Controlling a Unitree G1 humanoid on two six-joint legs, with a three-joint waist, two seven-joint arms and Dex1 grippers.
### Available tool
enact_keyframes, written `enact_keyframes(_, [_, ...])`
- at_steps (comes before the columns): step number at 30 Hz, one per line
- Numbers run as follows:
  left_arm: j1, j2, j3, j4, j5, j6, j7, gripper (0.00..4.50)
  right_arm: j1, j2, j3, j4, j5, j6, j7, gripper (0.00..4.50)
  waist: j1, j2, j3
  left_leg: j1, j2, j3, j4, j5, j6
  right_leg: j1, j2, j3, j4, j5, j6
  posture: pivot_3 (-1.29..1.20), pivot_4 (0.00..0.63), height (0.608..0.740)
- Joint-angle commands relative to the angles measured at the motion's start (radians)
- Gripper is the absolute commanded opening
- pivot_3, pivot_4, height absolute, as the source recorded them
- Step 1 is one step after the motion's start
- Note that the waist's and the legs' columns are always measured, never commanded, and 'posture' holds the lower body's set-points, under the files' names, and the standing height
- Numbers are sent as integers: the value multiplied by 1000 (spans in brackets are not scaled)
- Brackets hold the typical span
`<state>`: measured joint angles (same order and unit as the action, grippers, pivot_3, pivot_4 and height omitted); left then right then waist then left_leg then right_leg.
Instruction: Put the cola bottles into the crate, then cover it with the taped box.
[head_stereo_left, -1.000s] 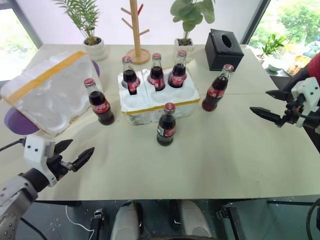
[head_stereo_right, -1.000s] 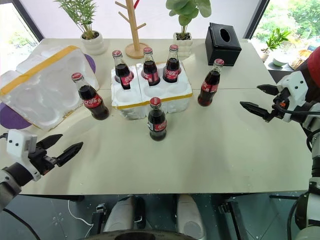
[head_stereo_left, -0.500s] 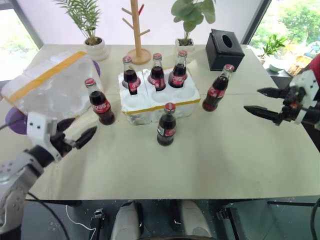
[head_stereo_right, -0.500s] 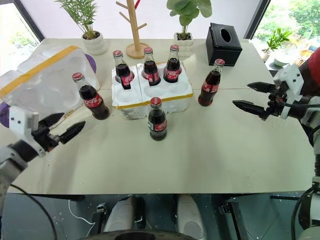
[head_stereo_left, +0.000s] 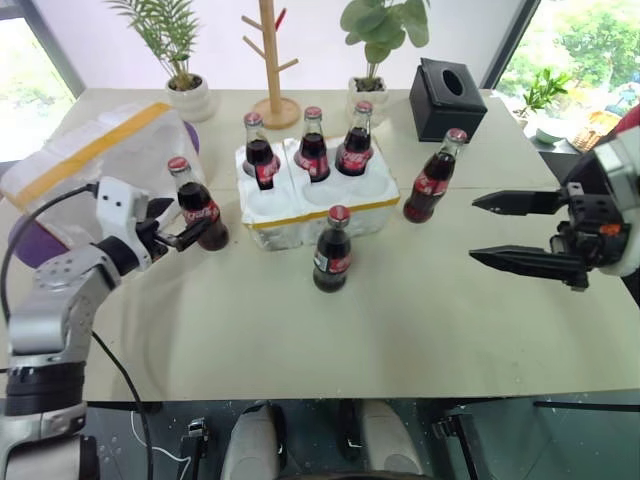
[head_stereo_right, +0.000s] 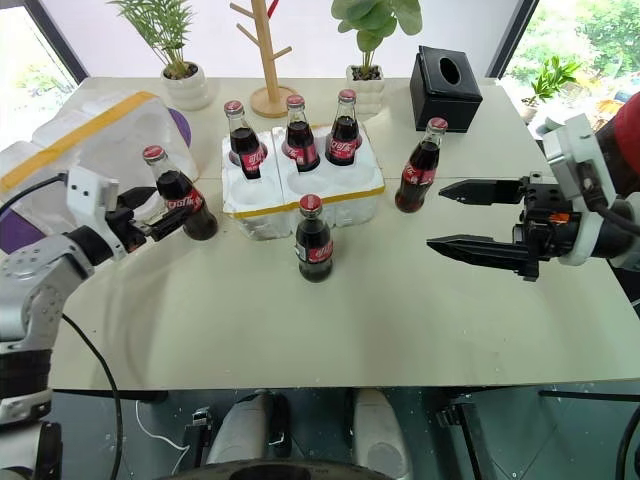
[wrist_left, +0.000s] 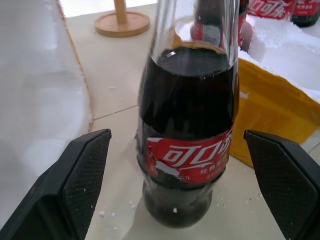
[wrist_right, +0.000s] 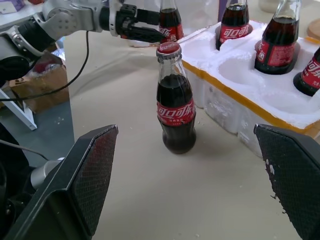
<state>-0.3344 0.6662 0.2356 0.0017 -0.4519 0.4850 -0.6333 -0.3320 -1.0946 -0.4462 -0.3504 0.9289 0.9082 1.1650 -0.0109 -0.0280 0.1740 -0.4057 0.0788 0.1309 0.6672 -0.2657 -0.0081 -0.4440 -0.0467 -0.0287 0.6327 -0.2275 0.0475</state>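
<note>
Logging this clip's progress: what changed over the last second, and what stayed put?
The left end effector moved forward from the table's near edge to the left standing cola bottle, its open fingers now on either side of it, no grip yet. The right end effector swung inward toward the front bottle, also open. All six bottles, the crate and the taped box stayed as they were.

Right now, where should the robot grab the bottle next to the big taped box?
Probably around the bottle's wide lower body at the red label, coming level from the front. It stands upright, and the open left gripper already has a finger on each side.
</note>
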Motion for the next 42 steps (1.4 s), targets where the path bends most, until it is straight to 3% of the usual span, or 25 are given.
enact_keyframes(1, [-62, -11, -23, 76, 45, -65, -12, 4461, -35, 7, -8, -23, 38, 0, -35, 4500, 0, 0, 0, 0, 0, 0, 0, 0, 0, 0, 0, 0, 0, 0, 0, 0, 150, 740])
enact_keyframes(5, [-107, -38, -46, 165, 72, -121, -37, 4461, -44, 12, 10, -30, 48, -6, -51, 4500, 1, 0, 0, 0, 0, 0, 0, 0, 0, 0, 0, 0, 0, 0, 1, 0, 150, 740])
enact_keyframes(8, [-110, -37, -34, 176, 67, -130, -54, 3630, -47, 12, 17, -28, 49, -12, -57, 4500, -2, 0, 0, 0, 0, 0, 0, 0, 0, 0, 0, 0, 0, 1, 1, 0, 150, 740])
enact_keyframes(10, [-100, -27, -23, 156, 60, -122, -64, 2765, -45, 12, 20, -26, 49, -17, -59, 4500, -2, 0, 0, 0, 0, 0, 0, 0, 0, 0, 0, 0, 0, 1, 1, 0, 150, 740])
enact_keyframes(14, [-62, 21, 14, 59, 7, -44, -104, 2796, -46, 18, 17, -11, 72, 7, -78, 4500, -4, -1, 1, 0, 0, 0, 0, 0, 0, 0, 0, 0, 0, 1, 1, 0, 150, 740])
enact_keyframes(19, [-28, 140, 95, -132, -184, 178, -209, 2796, -34, 22, 30, -19, 29, -33, -97, 4500, -2, -3, 2, -2, 1, 0, 0, 0, 0, -2, 1, -1, 0, 1, 2, 0, 150, 740])
enact_keyframes(22, [-92, 203, 118, -170, -309, 310, -263, 2796, -31, 28, 34, -21, 26, -38, -104, 4500, 6, -3, 2, -2, 1, -1, 0, 0, 0, -2, 0, -1, 0, 0, 1, 0, 150, 740])
enact_keyframes(25, [-242, 206, 76, -123, -353, 364, -287, 2796, -30, 39, 45, -28, 22, -45, -119, 4500, 19, -3, 2, -2, 0, -1, 2, 0, 0, -1, 0, -1, 0, 0, 1, 0, 150, 740])
enact_keyframes(29, [-440, 126, -23, 27, -291, 322, -298, 2796, -27, 71, 56, -33, 27, -42, -162, 4500, 25, -3, 1, -2, -2, -1, 3, 0, 0, 1, 0, -1, 0, 1, 3, 0, 150, 740])
enact_keyframes(34, [-575, 17, -145, 247, -142, 169, -331, 2796, -20, 107, 56, -52, 42, -31, -221, 4500, 20, -3, 1, -2, -2, -2, 3, 0, 0, 0, 1, -1, 0, 2, 3, 0, 150, 740])
enact_keyframes(42, [-594, -66, -230, 396, 15, -20, -375, 2796, 24, 127, 32, -96, 73, -19, -286, 4500, 18, -3, 2, -3, -2, -2, 1, 0, 0, -1, 2, -1, 0, 2, 4, 0, 150, 740])
